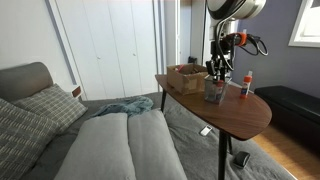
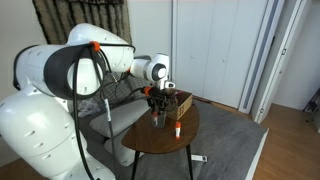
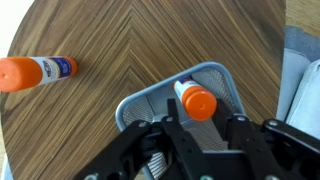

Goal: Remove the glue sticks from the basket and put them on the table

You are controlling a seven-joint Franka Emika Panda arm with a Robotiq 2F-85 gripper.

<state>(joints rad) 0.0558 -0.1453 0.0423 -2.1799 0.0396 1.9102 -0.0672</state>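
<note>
One glue stick [image 1: 245, 85] stands upright on the table [image 1: 240, 118], apart from the basket; it also shows in an exterior view [image 2: 177, 128] and at the left of the wrist view [image 3: 32, 72]. The grey mesh basket [image 3: 150, 100] holds another glue stick [image 3: 197, 102], orange cap up. The basket shows in both exterior views [image 1: 214, 93] [image 2: 158, 119]. My gripper [image 3: 205, 122] hangs right over the basket, fingers open on either side of that glue stick's cap, with a gap to the left finger. It shows in both exterior views [image 1: 217, 72] [image 2: 156, 102].
A low brown open box [image 1: 185, 78] sits on the table just behind the basket, also in an exterior view [image 2: 180, 101]. A grey couch [image 1: 120, 145] lies beside the table. A dark bench [image 1: 290, 105] stands by the wall.
</note>
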